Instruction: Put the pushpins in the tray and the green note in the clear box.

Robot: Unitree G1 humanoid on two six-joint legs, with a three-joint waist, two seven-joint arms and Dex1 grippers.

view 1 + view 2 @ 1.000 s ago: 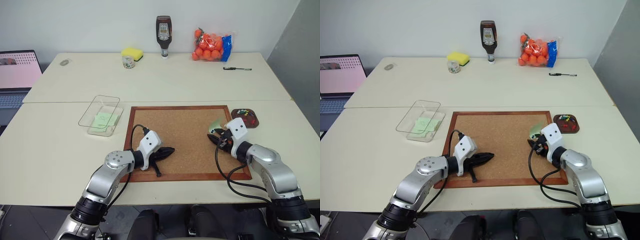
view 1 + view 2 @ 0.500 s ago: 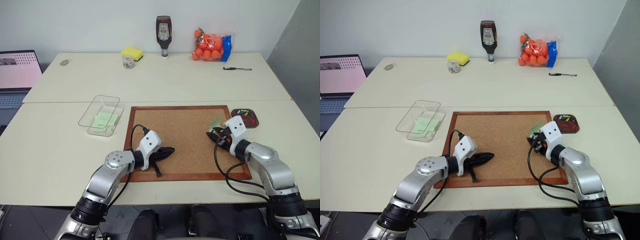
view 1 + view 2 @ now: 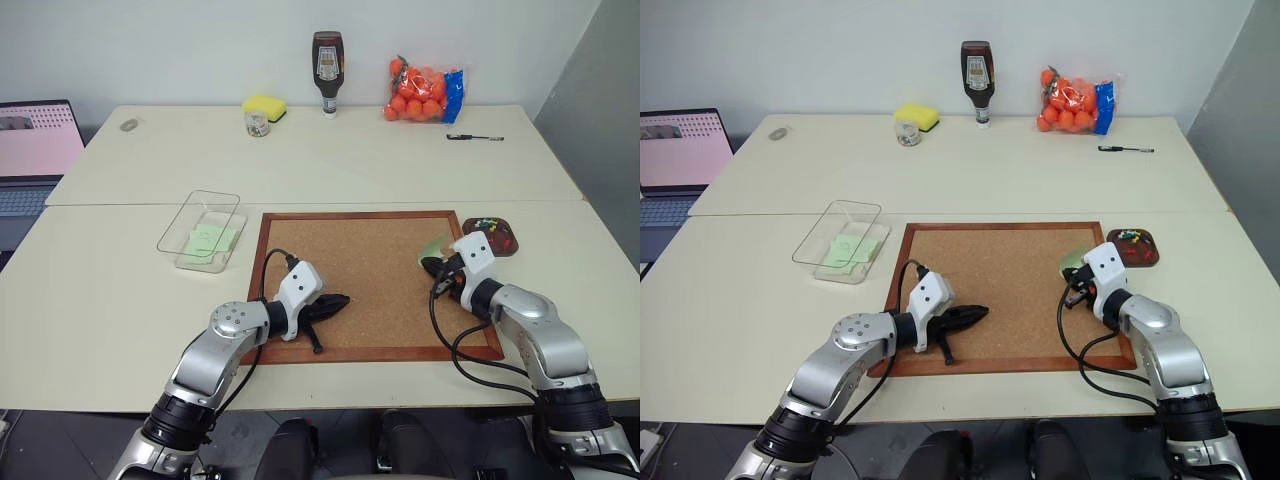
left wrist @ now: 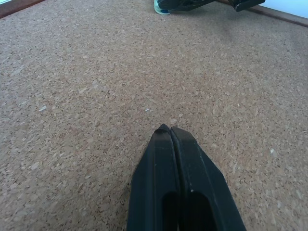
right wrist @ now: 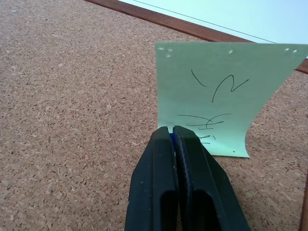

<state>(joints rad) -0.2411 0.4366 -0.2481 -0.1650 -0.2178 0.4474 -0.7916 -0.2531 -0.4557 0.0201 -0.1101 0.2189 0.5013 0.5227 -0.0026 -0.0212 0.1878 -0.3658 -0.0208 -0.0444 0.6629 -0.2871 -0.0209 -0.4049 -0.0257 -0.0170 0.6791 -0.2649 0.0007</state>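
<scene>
Pinching blue pushpin in green note (image 5: 219,98), R tool (image 5: 173,131), L tool (image 4: 171,131) pressed together, corkboard (image 3: 370,270) beneath.

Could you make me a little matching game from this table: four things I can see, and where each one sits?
Things:
1. sauce bottle
2. bag of oranges
3. clear box
4. tray

Places:
A. just past the corkboard's far right corner
B. far edge, right of the bottle
C. far edge, centre
D. left of the corkboard

Pairs: 1-C, 2-B, 3-D, 4-A
</scene>
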